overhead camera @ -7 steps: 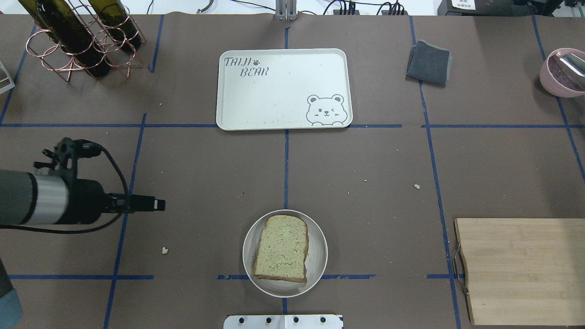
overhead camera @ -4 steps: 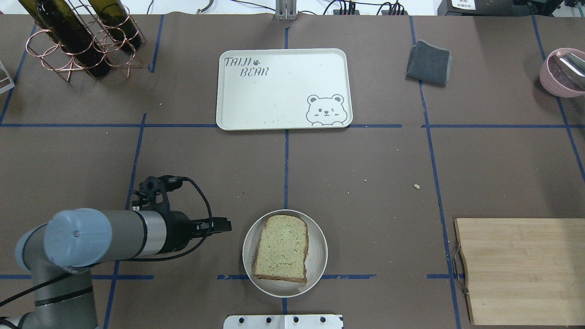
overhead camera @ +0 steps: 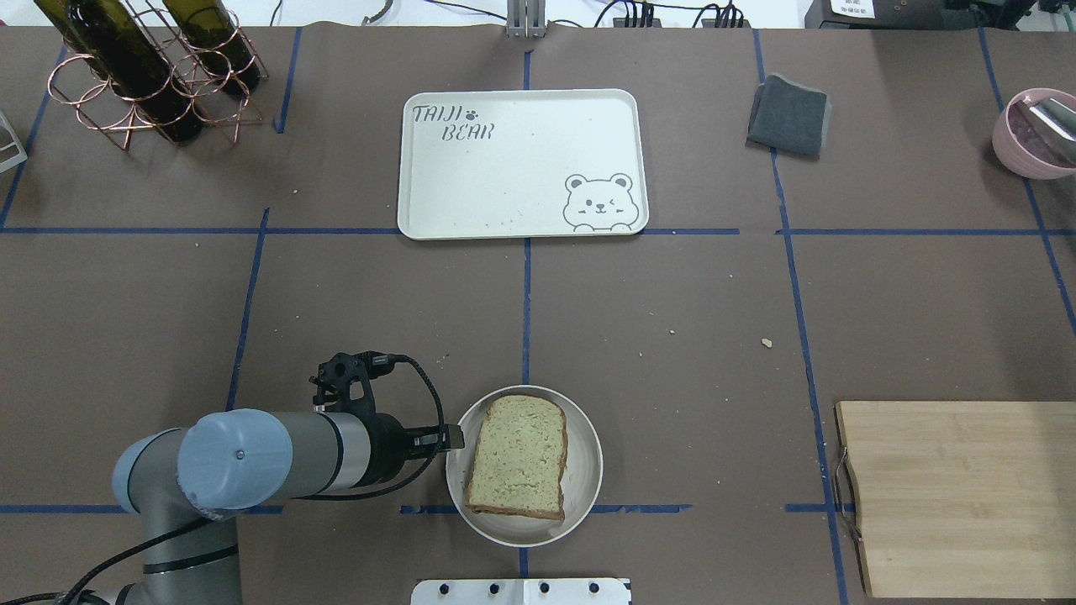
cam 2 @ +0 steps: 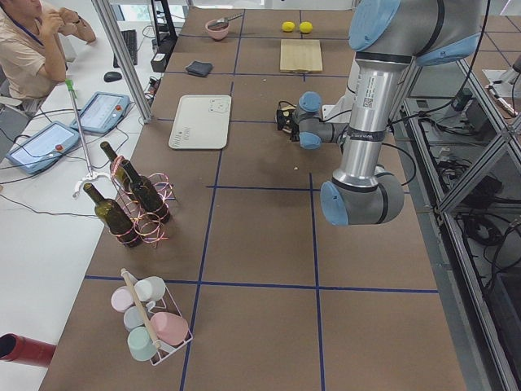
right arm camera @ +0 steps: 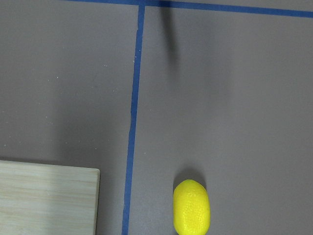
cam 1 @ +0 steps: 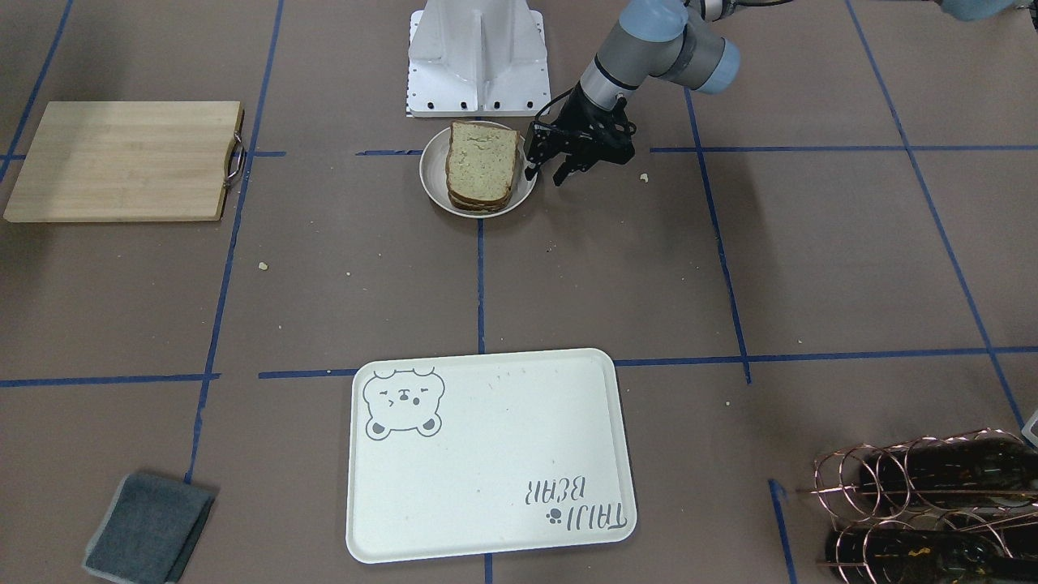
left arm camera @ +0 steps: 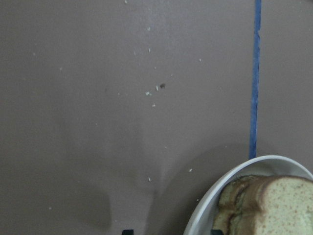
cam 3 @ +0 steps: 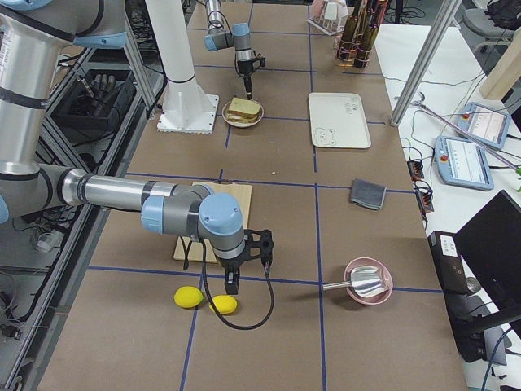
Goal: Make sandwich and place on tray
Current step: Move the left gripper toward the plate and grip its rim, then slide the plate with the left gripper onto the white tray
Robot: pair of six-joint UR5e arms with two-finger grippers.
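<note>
1. At the far left back corner a wire rack of wine bottles (overhead camera: 151,76) stands well apart from the work. That looks sensible, since it keeps glass out of the left arm's sweep.
2. The left gripper (overhead camera: 454,437) sits low against the left edge of the plate (overhead camera: 586,491), its fingers spread and holding nothing. In the wrist view the rim runs up between the two fingertips, one outside the plate and one on the bread side. I judge it is lining up to pinch the plate's rim. That view cuts the tips off, though, so I cannot be certain.
3. The sandwich (overhead camera: 517,458) lies on that small round plate at the table's middle, close to the robot's base. From the front its slices sit stacked with the crusts roughly flush (no egg shows at the edges). It is not yet on the tray.
4. The tray (overhead camera: 521,168) lies straight beyond the plate and well apart from it, carrying only specks. Nothing but crumbs lies between the two, so the lane forward is open. The tray's raised lip means the load must be lifted over it, not slid.
5. Right of the tray lies a folded grey cloth (overhead camera: 788,116), and the cutting board (overhead camera: 958,496) lies at the near right. A pink bowl (overhead camera: 1030,143) stands at the far right edge.
6. The right gripper (cam 3: 233,281) hangs past the board near a lemon (right arm camera: 191,206), leaving the middle free. Whether its fingers are apart or together I cannot tell.
</note>
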